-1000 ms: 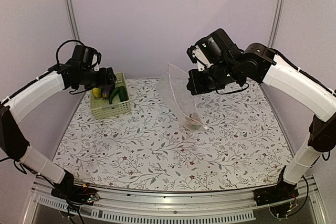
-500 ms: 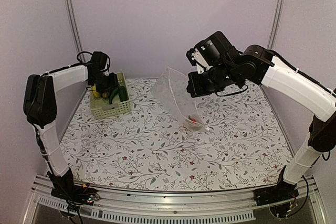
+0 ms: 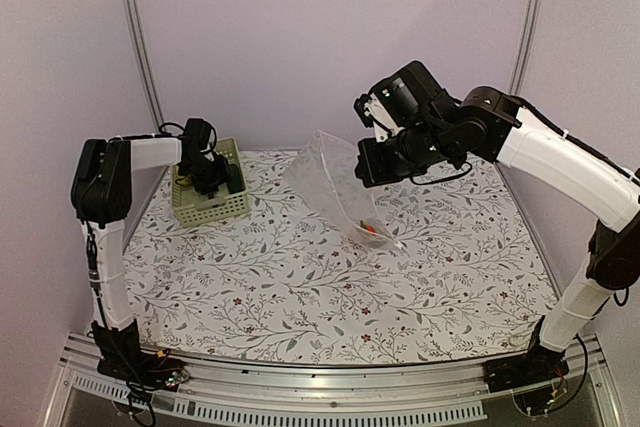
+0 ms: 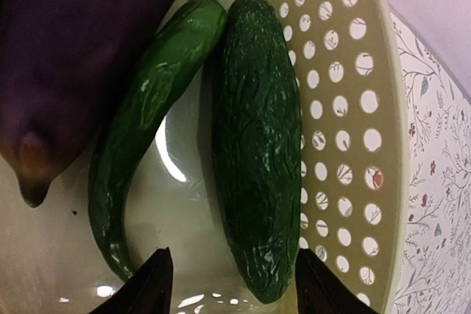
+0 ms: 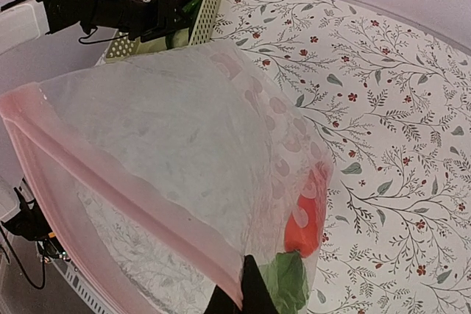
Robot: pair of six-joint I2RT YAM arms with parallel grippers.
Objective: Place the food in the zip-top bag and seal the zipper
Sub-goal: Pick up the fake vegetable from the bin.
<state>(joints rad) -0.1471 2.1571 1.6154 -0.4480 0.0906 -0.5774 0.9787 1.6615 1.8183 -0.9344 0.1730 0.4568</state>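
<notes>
My left gripper (image 3: pixel 214 173) is down inside the pale green basket (image 3: pixel 207 206), open. In the left wrist view its jaws (image 4: pixel 235 288) straddle the near end of the bumpy green cucumber (image 4: pixel 257 145) without touching it. A slim green pepper (image 4: pixel 147 123) and the dark purple eggplant (image 4: pixel 73 49) lie beside it. My right gripper (image 3: pixel 366 161) is shut on the mouth edge of the clear zip-top bag (image 3: pixel 335 187) and holds it up, tilted. In the right wrist view (image 5: pixel 246 292) the pink zipper (image 5: pixel 110 182) hangs open. A red-orange piece (image 5: pixel 303 222) and a green piece (image 5: pixel 288 279) lie in the bag's bottom corner.
The basket's perforated wall (image 4: pixel 346 108) stands right of the cucumber. A yellow piece (image 3: pixel 183 178) sits at the basket's left end. The bag's lower corner rests on the floral mat (image 3: pixel 300 287). Walls and metal posts (image 3: pixel 135 37) close in the back and sides.
My left arm has folded in and dropped its gripper from above the basket's left rim down into the basket. The right arm and the bag have barely moved.
</notes>
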